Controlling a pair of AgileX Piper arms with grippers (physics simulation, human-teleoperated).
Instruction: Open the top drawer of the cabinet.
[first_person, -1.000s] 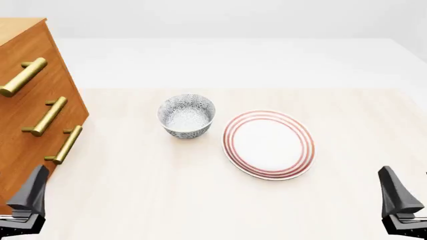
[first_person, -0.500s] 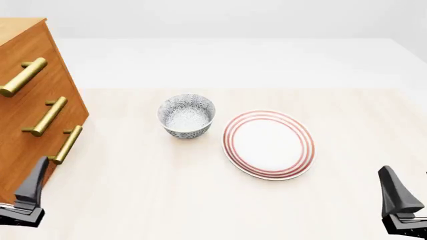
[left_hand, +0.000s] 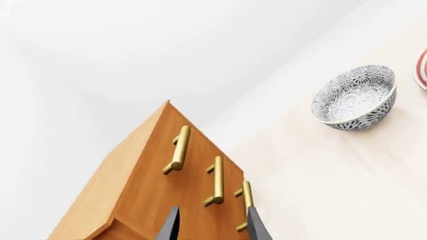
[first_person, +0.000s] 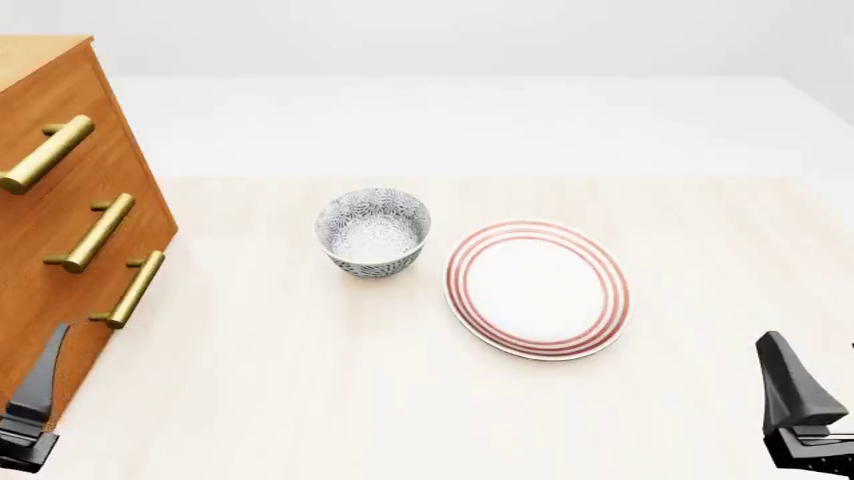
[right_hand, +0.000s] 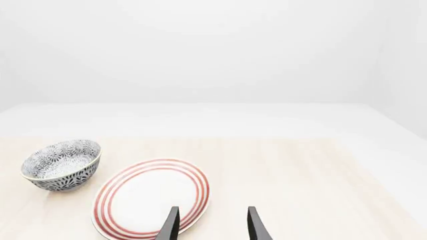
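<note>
Since 1 s ago: left gripper (first_person: 34, 400) shifted further left, toward near-left corner, now w/ dark body partly overlapping near end of cabinet (first_person: 67, 210) in front view. Wrist cam now aimed along cabinet face, all 3 handles in sight. Reads as lining up on the handles; no contact yet, approach stage only. Left fingers apart, nothing between them. Right gripper (first_person: 798, 410) parked near-right, unchanged, fingers apart & empty too.

Top drawer (left_hand: 157, 165) fully closed, flush w/ the two below, no gap visible. Orange-brown wood, smooth grain. Brass bar handle (first_person: 47, 153) on two short posts, standing clear of the face, so room behind for a finger. Cabinet at far-left of table, well apart from bowl (first_person: 374, 231) and plate (first_person: 537, 289) at centre. Top handle is the farthest of the three from left gripper.
</note>
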